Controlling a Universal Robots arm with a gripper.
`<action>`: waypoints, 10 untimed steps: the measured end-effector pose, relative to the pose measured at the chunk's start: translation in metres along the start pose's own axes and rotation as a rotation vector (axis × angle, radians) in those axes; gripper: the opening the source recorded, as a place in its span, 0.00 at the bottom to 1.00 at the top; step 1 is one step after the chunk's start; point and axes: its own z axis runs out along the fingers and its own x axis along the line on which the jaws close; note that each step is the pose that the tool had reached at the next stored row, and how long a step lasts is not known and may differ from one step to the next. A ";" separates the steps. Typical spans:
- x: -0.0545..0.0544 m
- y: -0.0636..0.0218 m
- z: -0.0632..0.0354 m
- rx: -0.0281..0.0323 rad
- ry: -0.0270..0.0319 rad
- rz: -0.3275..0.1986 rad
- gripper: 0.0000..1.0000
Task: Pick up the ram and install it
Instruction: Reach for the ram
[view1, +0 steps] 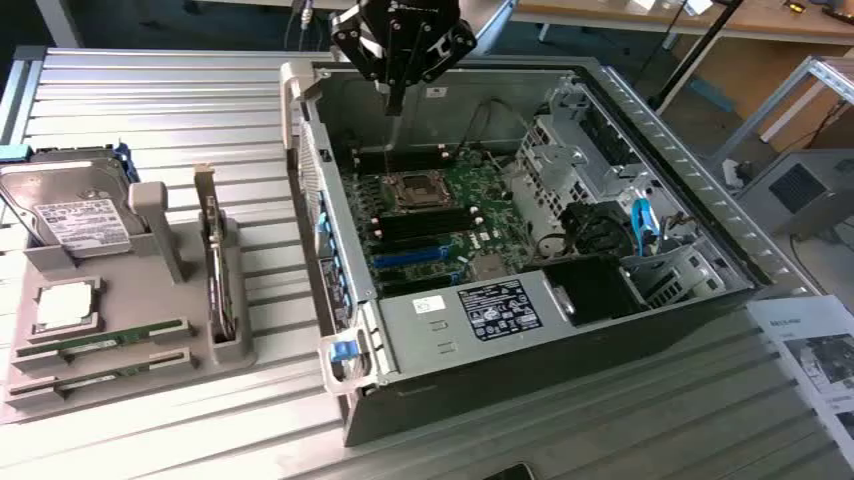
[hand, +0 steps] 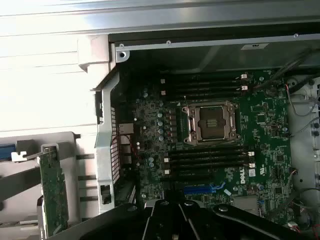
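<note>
Ram (view1: 104, 341) rests slotted in its holder (view1: 154, 300) at the worktop's edge, presented for grasping; tool (view1: 391, 100) hangs closed above the case (view1: 534, 375).

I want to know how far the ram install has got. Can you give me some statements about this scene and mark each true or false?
1. Two ram sticks lie in the gray tray beside the case. True.
2. The tool grips a ram stick. False: it is shut on nothing, above the open case.
3. The processor socket on the motherboard holds no chip. True.
4. A side cover closes the case. False: the case is open and the motherboard shows.
5. The tray holds no hard drive. False: a hard drive rests in it.
</note>
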 end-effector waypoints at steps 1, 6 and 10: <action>0.000 0.0000 0.0000 0.0000 0.0000 0.000 0.11; 0.000 0.0000 0.0000 0.0000 0.0000 0.000 0.11; 0.000 0.0000 0.0000 0.0000 0.0000 0.000 0.11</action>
